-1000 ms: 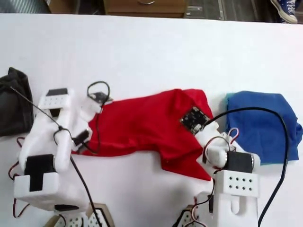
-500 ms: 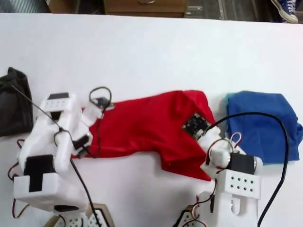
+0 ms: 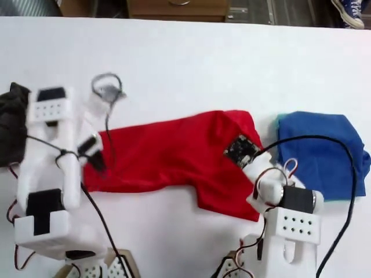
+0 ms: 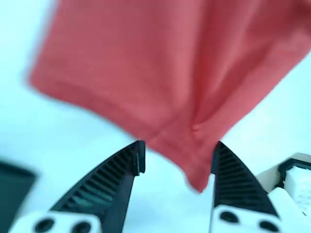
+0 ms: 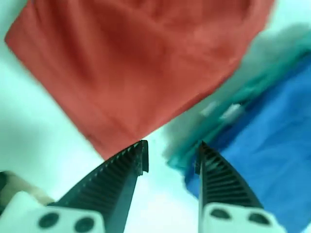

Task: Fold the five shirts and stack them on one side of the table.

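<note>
A red shirt [image 3: 174, 153] lies spread and rumpled across the middle of the white table [image 3: 185, 58]. My left gripper [image 3: 93, 153] hovers at the shirt's left edge, open; in the left wrist view a corner of the red shirt [image 4: 194, 177] hangs between the spread fingers of the left gripper [image 4: 177, 150]. My right gripper [image 3: 240, 152] sits over the shirt's right part. It is open [image 5: 170, 148], above the gap between the red shirt [image 5: 146, 63] and a folded blue shirt [image 5: 272, 160].
The folded blue shirt [image 3: 322, 153] rests on a teal one [image 3: 277, 124] at the table's right side. A black shirt [image 3: 14, 124] lies bunched at the left edge. Both arm bases stand along the front edge. The far half of the table is bare.
The left arm has swung to the left and away from me, and the shirt's left edge now reaches a little farther left. The right arm has hardly moved.
</note>
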`<state>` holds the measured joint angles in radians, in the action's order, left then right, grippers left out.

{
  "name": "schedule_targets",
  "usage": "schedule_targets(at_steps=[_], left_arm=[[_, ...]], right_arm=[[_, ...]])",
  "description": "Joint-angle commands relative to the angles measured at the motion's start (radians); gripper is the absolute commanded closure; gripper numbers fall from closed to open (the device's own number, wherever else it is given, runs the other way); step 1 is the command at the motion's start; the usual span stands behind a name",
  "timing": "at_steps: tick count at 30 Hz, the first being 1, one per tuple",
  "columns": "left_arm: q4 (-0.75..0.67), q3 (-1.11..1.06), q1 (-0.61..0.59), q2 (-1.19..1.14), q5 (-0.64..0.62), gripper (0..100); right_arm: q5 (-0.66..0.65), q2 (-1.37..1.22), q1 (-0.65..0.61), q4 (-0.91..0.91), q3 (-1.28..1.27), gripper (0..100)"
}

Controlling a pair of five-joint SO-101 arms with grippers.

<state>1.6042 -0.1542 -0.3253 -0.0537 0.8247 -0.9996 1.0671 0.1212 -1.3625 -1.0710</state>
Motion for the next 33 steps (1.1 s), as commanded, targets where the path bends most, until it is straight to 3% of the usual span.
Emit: schedule_targets(at_steps=[1, 6, 13, 23, 33], left_arm=[[0.037, 0.131, -0.023, 0.052, 0.005, 76], [-0.005, 0.094, -0.006, -0.034, -0.032, 76], [-0.124, 0.148, 0.018, -0.311, -0.158, 76], [-0.121, 0.360, 0.035, -0.539, -0.215, 76], [-0.092, 0.638, 0.032, -0.721, -0.222, 76]], right_arm=[[0.006, 0.019, 0.008, 0.064, 0.086, 82.9], [0.137, 0.010, -0.001, 0.208, 0.071, 82.9], [0.288, -0.120, -0.128, 0.415, 0.026, 82.9], [0.316, -0.680, -0.183, 0.504, 0.307, 82.9], [0.316, -1.036, -0.173, 0.504, 0.549, 82.9]])
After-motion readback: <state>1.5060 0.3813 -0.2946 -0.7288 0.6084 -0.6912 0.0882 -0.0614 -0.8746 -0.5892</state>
